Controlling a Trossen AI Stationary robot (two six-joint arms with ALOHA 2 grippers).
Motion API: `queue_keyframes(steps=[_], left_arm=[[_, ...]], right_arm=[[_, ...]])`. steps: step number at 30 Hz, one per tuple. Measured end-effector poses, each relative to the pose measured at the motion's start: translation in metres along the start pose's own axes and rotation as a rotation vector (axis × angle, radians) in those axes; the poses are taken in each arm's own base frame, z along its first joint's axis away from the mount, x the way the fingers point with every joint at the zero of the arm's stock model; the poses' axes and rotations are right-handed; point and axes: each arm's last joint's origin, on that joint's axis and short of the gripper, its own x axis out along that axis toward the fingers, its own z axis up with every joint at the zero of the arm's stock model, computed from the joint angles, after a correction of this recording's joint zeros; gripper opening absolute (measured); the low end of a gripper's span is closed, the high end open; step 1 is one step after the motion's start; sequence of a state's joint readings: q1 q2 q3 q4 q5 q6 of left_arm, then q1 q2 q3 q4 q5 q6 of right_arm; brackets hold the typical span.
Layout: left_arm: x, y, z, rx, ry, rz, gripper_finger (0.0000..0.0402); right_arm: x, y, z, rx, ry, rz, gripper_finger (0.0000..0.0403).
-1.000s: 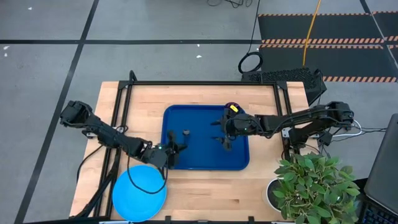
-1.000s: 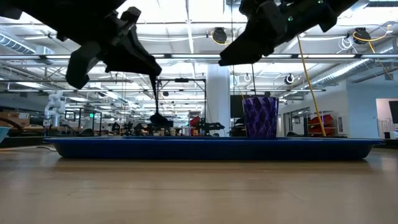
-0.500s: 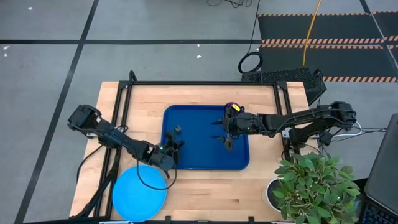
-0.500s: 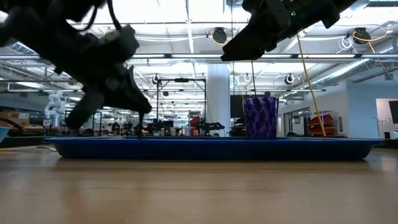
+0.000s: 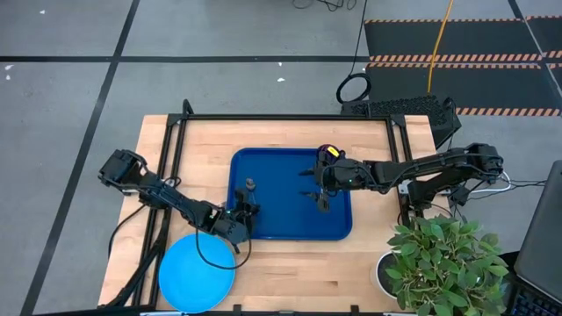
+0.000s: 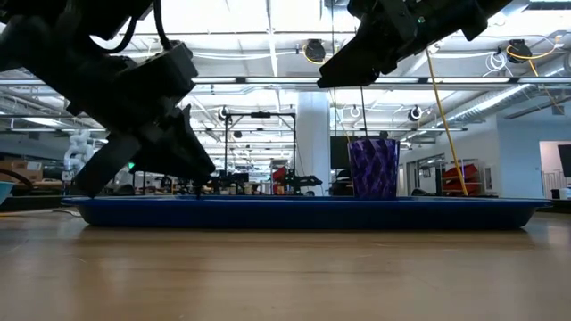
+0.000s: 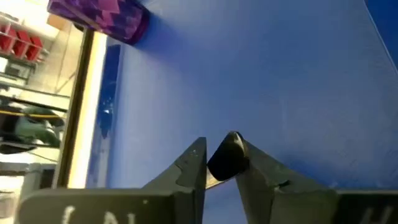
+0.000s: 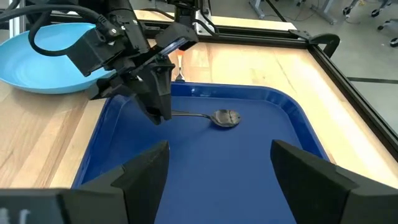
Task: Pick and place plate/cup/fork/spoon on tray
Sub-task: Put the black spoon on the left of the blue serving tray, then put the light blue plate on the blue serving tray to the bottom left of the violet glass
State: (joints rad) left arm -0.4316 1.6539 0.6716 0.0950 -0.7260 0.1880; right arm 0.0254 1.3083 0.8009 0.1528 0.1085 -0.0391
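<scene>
High view: our left gripper (image 5: 244, 211) has lowered the spoon (image 8: 208, 116) onto the tray (image 5: 285, 230), jaws now opening around its handle.

- High view: straight down over whole counter (image 5: 290, 263); both arms in frame.
- Low view: counter height, level, facing the room; tray (image 6: 303, 214) edge-on.
- Left wrist view: very close above tray floor, cup (image 7: 99, 15) far off.
- Right wrist view: looks across tray at the left end effector (image 8: 158, 93), spoon (image 8: 214, 116), plate (image 8: 43, 62); shared with high view.

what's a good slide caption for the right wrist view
Left gripper releases the spoon's handle on the tray, plate behind.
</scene>
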Motion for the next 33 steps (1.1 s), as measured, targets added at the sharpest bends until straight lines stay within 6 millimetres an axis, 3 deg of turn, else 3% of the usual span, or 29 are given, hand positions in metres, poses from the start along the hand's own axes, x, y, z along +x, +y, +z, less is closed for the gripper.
queue_keyframes(steps=[12,25,29,33], left_arm=[[-0.006,-0.005,0.001,-0.08,0.0,-0.033,0.0128],[-0.056,0.021,0.018,-0.246,-0.137,-0.064,0.0129],[-0.056,0.025,0.018,-0.258,-0.134,-0.033,0.0129],[-0.041,0.034,0.011,-0.309,-0.071,0.015,0.0129]], right_arm=[[0.0,-0.001,0.0,-0.013,-0.004,-0.003,0.0272],[0.001,-0.007,0.0,-0.009,-0.004,-0.02,0.0272],[0.001,-0.007,0.0,-0.007,-0.002,-0.02,0.0272],[0.001,-0.007,-0.001,0.009,0.013,-0.021,0.0272]])
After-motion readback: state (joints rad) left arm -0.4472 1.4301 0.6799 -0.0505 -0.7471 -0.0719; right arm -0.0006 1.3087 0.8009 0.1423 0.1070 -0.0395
